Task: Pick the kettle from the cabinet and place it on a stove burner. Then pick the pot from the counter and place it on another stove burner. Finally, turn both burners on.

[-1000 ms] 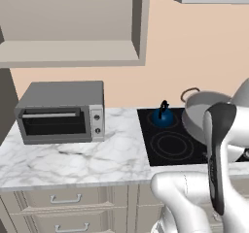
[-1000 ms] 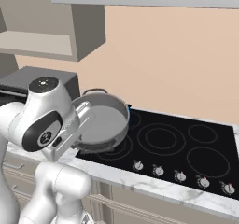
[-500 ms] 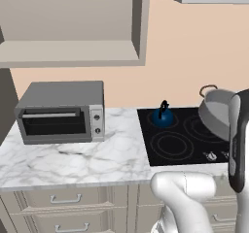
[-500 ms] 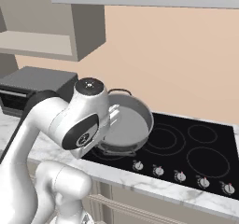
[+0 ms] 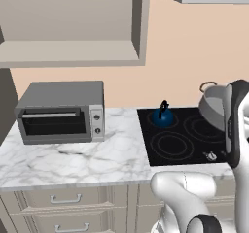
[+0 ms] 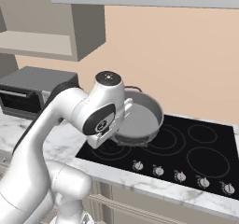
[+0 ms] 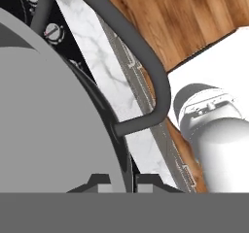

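- The cabinet (image 5: pixel 73 57) at upper left is bare, and the toaster oven (image 5: pixel 61 111) sits on the bench (image 5: pixel 73 154) below it, well apart from the work.
- The kettle (image 5: pixel 163 116) already stands on the rear-left burner of the cooktop (image 6: pixel 196 157) — so that half of the placing looks done.
- The pot (image 6: pixel 137 120) hangs tilted above the cooktop's left-centre rings, carried rather than resting, presumably bound for a free burner away from the kettle.
- The hand (image 7: pixel 118 181) has its fingertips closed on the pot's rim beside one loop handle (image 7: pixel 131 57); the pot body fills the space just above and left of the fingers.
- Knobs (image 6: pixel 179 175) wait untouched along the front edge.
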